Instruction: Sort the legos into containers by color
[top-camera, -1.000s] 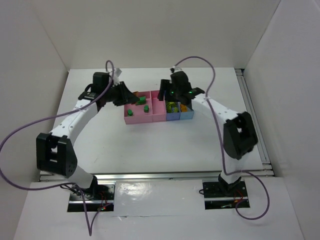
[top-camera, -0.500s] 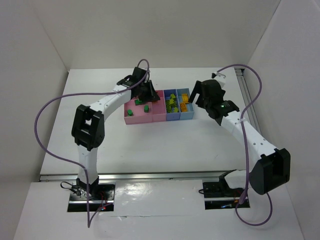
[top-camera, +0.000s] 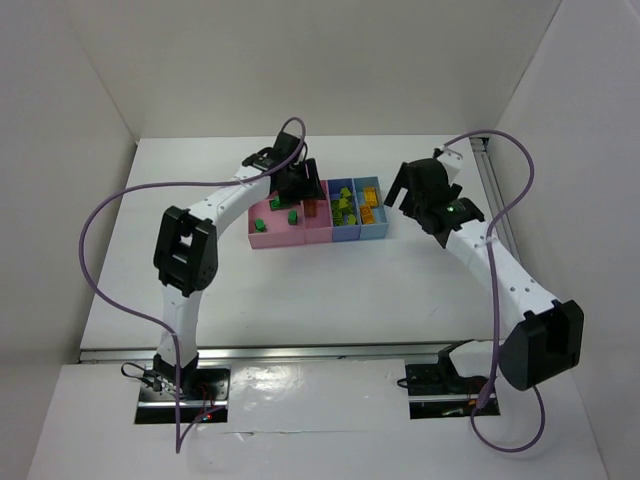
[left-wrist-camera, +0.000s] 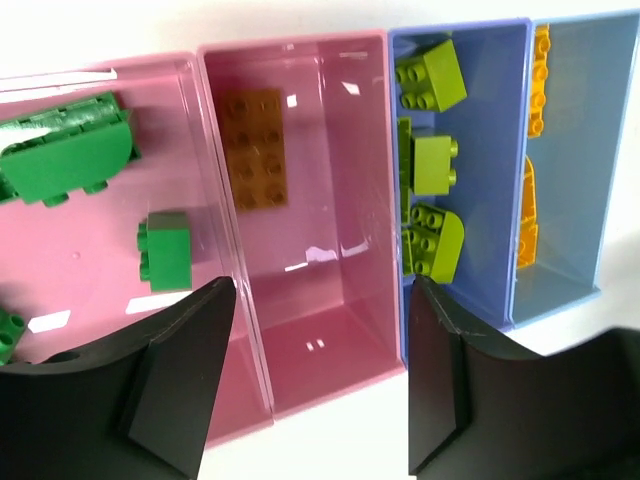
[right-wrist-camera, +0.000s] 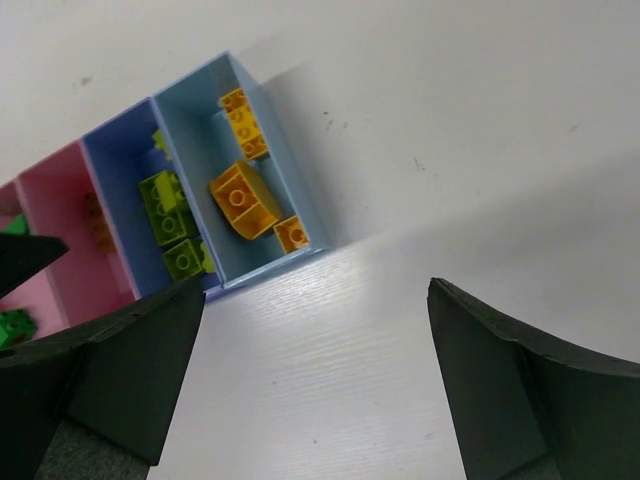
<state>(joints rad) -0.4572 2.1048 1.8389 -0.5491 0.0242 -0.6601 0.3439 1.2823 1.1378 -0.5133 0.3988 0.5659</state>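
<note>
The small studded plastic bricks all lie inside the row of four joined, low-walled plastic bins (top-camera: 262, 238), which stands on the white worktop (top-camera: 330, 290). Dark green bricks (left-wrist-camera: 65, 155) sit in the wide pink bin (left-wrist-camera: 90, 275) at the left end. One flat orange-brown brick (left-wrist-camera: 255, 148) lies at the far end of the narrow pink bin (left-wrist-camera: 320, 290) next to it. Lime green bricks (left-wrist-camera: 432, 165) are in the darker blue bin (left-wrist-camera: 485, 210), and yellow-orange bricks (left-wrist-camera: 538, 80) in the light blue bin (left-wrist-camera: 570, 200) at the right end.

The left gripper (left-wrist-camera: 315, 390) hangs over the far part of the narrow pink bin. Its black fingers (left-wrist-camera: 175, 380) are spread wide, with nothing between them and no brick touched. The left arm (top-camera: 215, 205) rises from its base, bends at the elbow and reaches rightward over the pink bins.

The right gripper (right-wrist-camera: 300, 390) is just beside the light blue bin's outer end, over bare worktop. Its black fingers (right-wrist-camera: 120, 380) are likewise spread wide and empty. The right arm (top-camera: 500, 280) stretches from its base up and leftward towards the row's right end, with a purple cable (top-camera: 515, 170) looping above it.
</note>
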